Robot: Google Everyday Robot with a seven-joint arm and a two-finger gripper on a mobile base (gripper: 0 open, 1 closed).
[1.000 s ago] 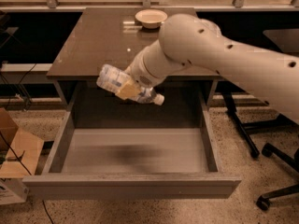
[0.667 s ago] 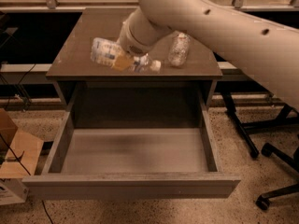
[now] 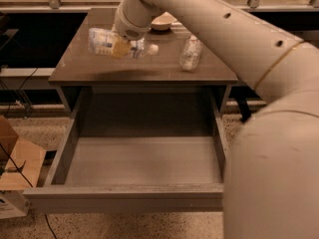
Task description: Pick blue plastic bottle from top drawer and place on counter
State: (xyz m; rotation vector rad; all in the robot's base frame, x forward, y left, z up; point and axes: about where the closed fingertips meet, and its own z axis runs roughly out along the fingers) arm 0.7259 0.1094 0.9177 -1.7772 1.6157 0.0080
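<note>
Above the left side of the counter [image 3: 79, 69], my tool [image 3: 122, 47] is gripping the blue plastic bottle [image 3: 102, 41], holding it sideways in the air with the cap pointing right. Below, the top drawer [image 3: 124, 198] is standing open. A clear bottle [image 3: 191, 54] is standing on the counter to the right.

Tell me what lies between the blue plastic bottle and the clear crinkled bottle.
Nothing: in the camera view only bare counter separates the blue plastic bottle, held by the gripper above it, from the clear crinkled bottle.

Single cam up high, looking down close; claw [image 3: 121, 46] above counter [image 3: 79, 68].
</note>
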